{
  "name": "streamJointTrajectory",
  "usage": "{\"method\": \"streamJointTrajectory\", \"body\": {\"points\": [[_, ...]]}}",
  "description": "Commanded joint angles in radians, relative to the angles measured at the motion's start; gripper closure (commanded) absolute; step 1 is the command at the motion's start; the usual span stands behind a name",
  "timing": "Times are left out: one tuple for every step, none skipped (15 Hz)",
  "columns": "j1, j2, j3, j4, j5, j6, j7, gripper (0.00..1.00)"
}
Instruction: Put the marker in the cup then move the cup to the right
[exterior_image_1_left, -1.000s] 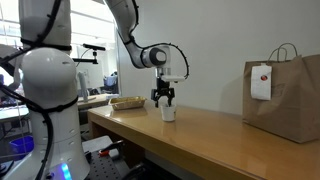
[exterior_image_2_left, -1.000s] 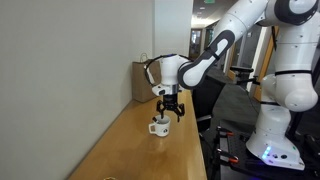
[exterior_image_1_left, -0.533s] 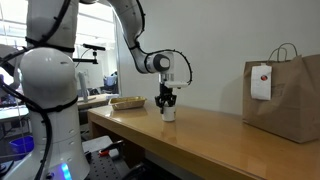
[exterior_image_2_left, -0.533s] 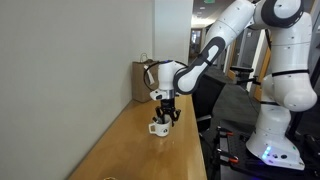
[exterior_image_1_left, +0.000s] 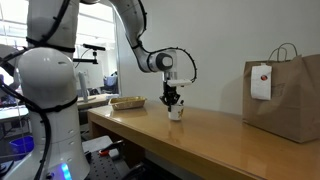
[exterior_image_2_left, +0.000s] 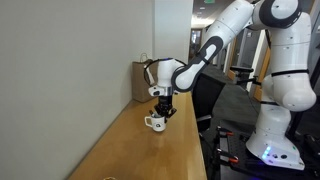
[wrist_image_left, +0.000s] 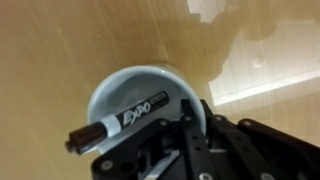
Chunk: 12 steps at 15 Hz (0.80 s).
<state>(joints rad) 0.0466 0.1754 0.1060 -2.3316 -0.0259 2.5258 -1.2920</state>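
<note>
Shifted a little toward the paper bag yet well short of it, the cup carries the marker inside, my gripper pinching its rim; light, stiff and slick, I judge, so a rim hold suits.

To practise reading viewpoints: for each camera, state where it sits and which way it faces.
Exterior view: beside the robot's base, table height, facing the cup and paper bag; base and arm show.
Exterior view: table's end, facing along the wall; arm, gripper show.
Wrist view: above, facing down into the cup; gripper only.
Shared: the cup.
</note>
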Motion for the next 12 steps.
{"method": "streamJointTrajectory", "body": {"points": [[-0.018, -0.002, -0.019, 0.027, -0.021, 0.016, 0.150, 0.97], [-0.027, 0.002, -0.023, 0.044, -0.010, 0.001, 0.188, 0.97], [-0.032, 0.013, -0.033, 0.064, -0.016, 0.004, 0.236, 0.97], [-0.037, 0.025, -0.041, 0.087, -0.020, 0.003, 0.283, 0.97], [-0.043, 0.041, -0.050, 0.116, -0.025, -0.003, 0.332, 0.97], [-0.046, 0.054, -0.057, 0.141, -0.029, -0.006, 0.382, 0.97], [-0.048, 0.078, -0.066, 0.181, -0.037, -0.017, 0.436, 0.97], [-0.052, 0.094, -0.072, 0.211, -0.043, -0.025, 0.490, 0.97], [-0.052, 0.124, -0.081, 0.253, -0.054, -0.035, 0.550, 0.97], [-0.053, 0.146, -0.089, 0.286, -0.062, -0.046, 0.605, 0.97], [-0.057, 0.177, -0.095, 0.325, -0.068, -0.054, 0.658, 0.97], [-0.059, 0.201, -0.101, 0.357, -0.077, -0.062, 0.715, 0.97]]}}
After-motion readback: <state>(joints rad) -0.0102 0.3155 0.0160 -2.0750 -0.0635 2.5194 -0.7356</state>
